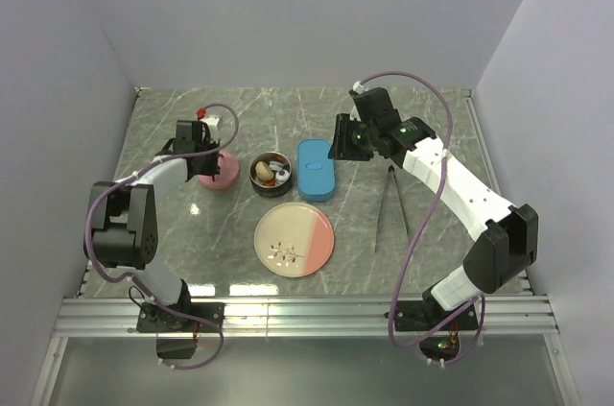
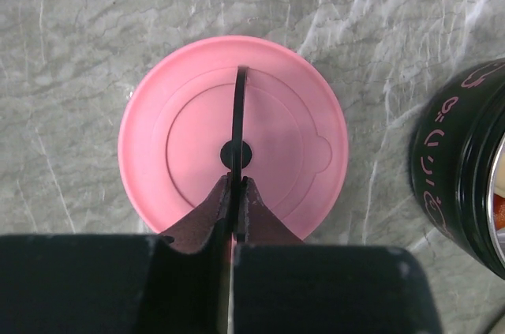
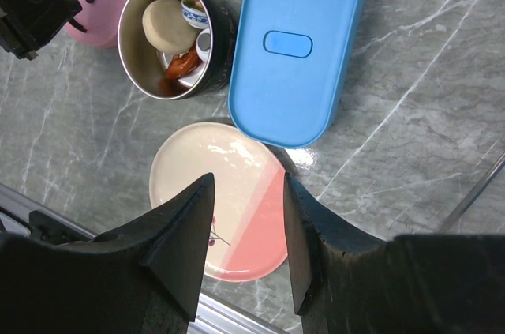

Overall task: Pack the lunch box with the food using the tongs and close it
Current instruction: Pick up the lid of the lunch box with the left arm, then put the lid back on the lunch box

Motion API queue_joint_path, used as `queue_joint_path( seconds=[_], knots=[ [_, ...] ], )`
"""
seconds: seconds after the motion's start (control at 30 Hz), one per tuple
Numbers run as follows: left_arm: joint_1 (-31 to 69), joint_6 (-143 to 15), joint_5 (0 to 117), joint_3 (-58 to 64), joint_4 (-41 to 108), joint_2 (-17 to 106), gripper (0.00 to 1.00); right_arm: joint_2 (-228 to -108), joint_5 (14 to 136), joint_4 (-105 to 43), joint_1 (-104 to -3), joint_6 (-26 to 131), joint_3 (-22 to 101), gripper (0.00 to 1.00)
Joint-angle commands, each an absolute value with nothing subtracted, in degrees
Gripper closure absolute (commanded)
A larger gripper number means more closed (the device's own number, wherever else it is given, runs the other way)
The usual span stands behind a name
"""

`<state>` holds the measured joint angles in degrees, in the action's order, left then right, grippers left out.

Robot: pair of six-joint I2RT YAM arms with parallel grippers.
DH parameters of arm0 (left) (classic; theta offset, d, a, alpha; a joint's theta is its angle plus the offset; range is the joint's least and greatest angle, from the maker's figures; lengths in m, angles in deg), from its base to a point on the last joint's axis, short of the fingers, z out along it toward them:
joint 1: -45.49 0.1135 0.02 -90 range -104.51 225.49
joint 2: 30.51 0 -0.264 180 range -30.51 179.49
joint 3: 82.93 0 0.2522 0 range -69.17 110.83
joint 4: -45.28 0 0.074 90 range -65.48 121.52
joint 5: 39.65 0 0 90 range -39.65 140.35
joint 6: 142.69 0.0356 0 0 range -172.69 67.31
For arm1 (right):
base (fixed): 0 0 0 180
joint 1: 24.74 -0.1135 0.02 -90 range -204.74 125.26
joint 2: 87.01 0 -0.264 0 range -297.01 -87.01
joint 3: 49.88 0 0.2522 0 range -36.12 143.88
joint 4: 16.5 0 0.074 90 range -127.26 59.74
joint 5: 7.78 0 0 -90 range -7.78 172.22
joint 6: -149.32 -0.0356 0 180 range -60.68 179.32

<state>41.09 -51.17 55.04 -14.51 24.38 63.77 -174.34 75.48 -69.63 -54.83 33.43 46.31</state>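
The lunch box (image 1: 271, 174) is a round black tin at mid-table with food inside: a beige bun (image 3: 167, 24), an orange-red piece and small white pieces. Its pink lid (image 2: 197, 152) lies flat on the table to the left of the tin. My left gripper (image 2: 237, 182) is over the lid, shut on its thin black strap handle (image 2: 239, 113). The silver tongs (image 1: 390, 204) lie on the table at the right, untouched. My right gripper (image 3: 248, 184) hovers open and holds nothing, high above the table just right of the blue box.
A closed blue oval box (image 1: 316, 169) lies right of the tin. A cream and pink plate (image 1: 295, 238) sits in front of both. Grey walls surround the marble table, and a metal rail runs along the near edge.
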Motion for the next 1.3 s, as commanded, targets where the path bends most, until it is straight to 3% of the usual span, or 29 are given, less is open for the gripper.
queue_joint_path(
  seconds=[0.0, 0.33, 0.5, 0.83, 1.27],
  knots=[
    [41.3, -55.0, 52.3, -10.4, 19.2, 62.4, 1.0, -172.5, 75.3, -67.7, -54.4, 34.0, 46.1, 0.53],
    [40.4, -66.7, 55.1, 1.0, 7.8, 54.9, 1.0, -172.4, 75.6, -66.8, -54.4, 33.8, 46.3, 0.53],
    [34.0, -72.3, 55.6, 4.0, 6.1, 52.9, 1.0, -172.6, 75.9, -66.9, -54.4, 33.8, 47.0, 0.53],
    [26.0, -77.6, 57.6, -2.9, 11.2, 50.6, 1.0, -169.3, 77.3, -66.4, -54.4, 33.2, 43.6, 0.53],
    [19.5, -81.0, 50.4, -9.7, 16.4, 49.3, 1.0, -166.0, 77.1, -65.9, -54.3, 33.3, 39.6, 0.53]
  ],
)
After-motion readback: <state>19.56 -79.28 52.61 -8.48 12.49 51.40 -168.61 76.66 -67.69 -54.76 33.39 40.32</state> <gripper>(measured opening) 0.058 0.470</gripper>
